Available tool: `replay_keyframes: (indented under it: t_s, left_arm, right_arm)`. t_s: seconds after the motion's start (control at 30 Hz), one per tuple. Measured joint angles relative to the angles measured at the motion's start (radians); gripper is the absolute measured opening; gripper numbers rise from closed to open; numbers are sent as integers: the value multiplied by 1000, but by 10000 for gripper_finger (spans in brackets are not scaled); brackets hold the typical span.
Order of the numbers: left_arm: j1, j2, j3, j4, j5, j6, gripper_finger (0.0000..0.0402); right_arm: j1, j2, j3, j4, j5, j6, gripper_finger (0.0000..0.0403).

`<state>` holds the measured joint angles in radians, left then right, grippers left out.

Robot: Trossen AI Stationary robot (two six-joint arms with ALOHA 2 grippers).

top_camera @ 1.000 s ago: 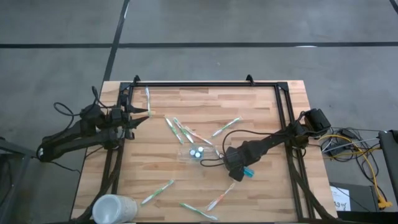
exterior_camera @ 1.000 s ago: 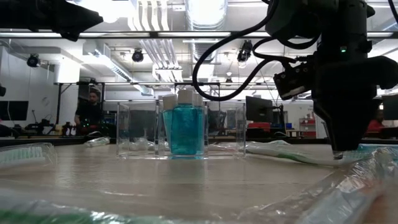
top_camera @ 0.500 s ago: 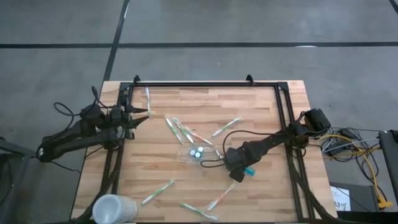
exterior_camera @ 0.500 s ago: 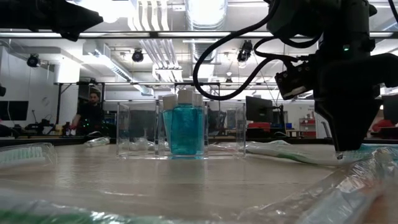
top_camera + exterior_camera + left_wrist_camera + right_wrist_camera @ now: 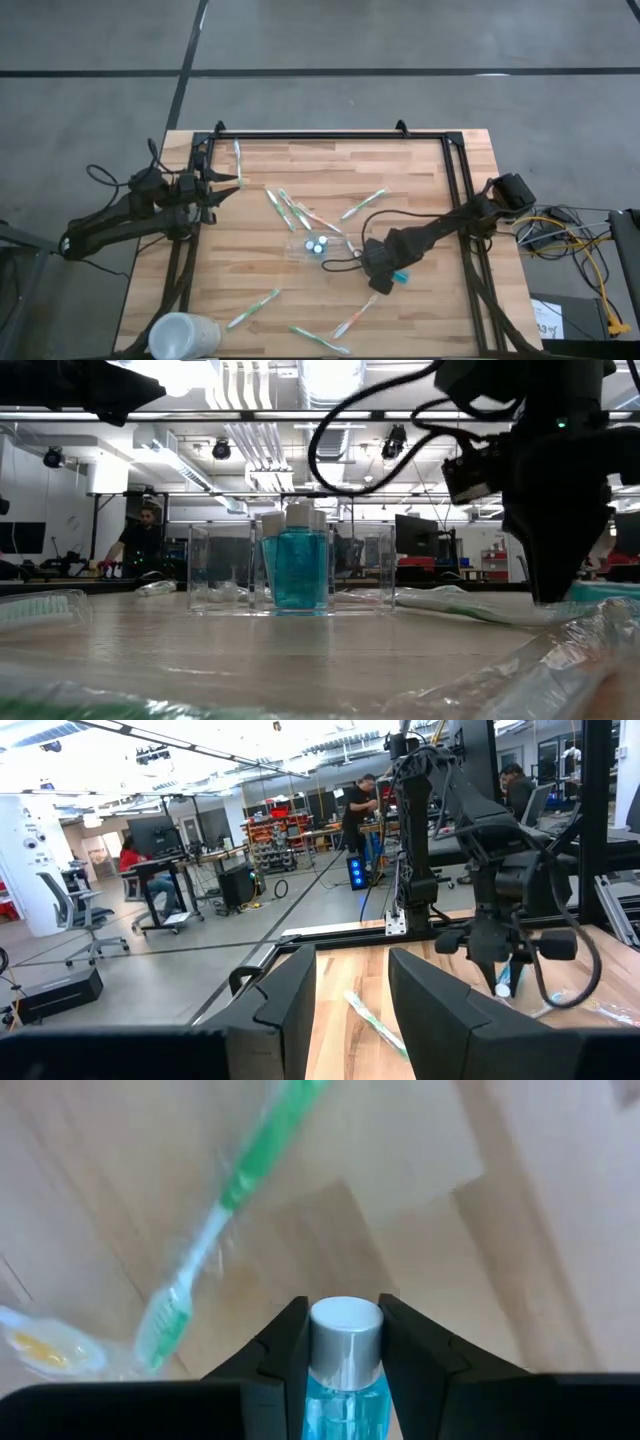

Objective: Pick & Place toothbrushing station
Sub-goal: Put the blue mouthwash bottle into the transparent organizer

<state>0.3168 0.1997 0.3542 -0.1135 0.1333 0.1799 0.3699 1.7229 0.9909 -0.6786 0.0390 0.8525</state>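
Observation:
The see-through holder (image 5: 316, 245) stands on its base mid-table, with blue tubes (image 5: 296, 568) upright inside. To its right, my right gripper (image 5: 386, 274) points down, shut on another blue tube (image 5: 401, 273). Several green and white toothbrushes (image 5: 281, 206) lie flat around the holder. At the table's left edge my left gripper (image 5: 226, 183) waits, level and open, with nothing between its fingers (image 5: 300, 1010). My right gripper pinches the blue tube at its silver-capped end (image 5: 345, 1342) between its two fingers (image 5: 285, 1342). The fingers come from above, pointing down, one on each side of the cap. Whether the tube is clear of the wood I cannot tell.
A frosted white cup (image 5: 184, 335) lies at the near left corner. More toothbrushes lie along the near edge (image 5: 321, 340) and by the far left (image 5: 238, 160). A black frame (image 5: 330, 134) runs round the table's far and side edges. A green toothbrush (image 5: 225, 1220) lies just beyond the held tube.
My right gripper has stayed over the blue tube and tipped slightly; in the low view its tip stands a little higher than before.

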Motion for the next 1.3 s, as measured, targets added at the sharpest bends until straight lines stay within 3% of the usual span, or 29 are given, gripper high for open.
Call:
replay_keyframes:
  t_s: [0.2, 0.37, 0.53, 0.77, 1.17, 1.3]
  left_arm:
    - [0, 0, 0, 0, 0, 0, 133]
    - [0, 0, 0, 0, 0, 0, 133]
    - [0, 0, 0, 0, 0, 0, 133]
    - [0, 0, 0, 0, 0, 0, 133]
    - [0, 0, 0, 0, 0, 0, 133]
    - [0, 0, 0, 0, 0, 0, 133]
  right_arm:
    - [2, -65, 0, 102, 115, -26, 96]
    - [2, -156, 0, 197, 286, -54, 96]
    - [1, -234, 0, 431, 433, -155, 96]
    - [-20, -207, -2, 878, 442, -435, 96]
    - [-91, -23, -4, 1339, 488, -625, 96]
    - [-116, 24, -2, 1362, 488, -621, 96]
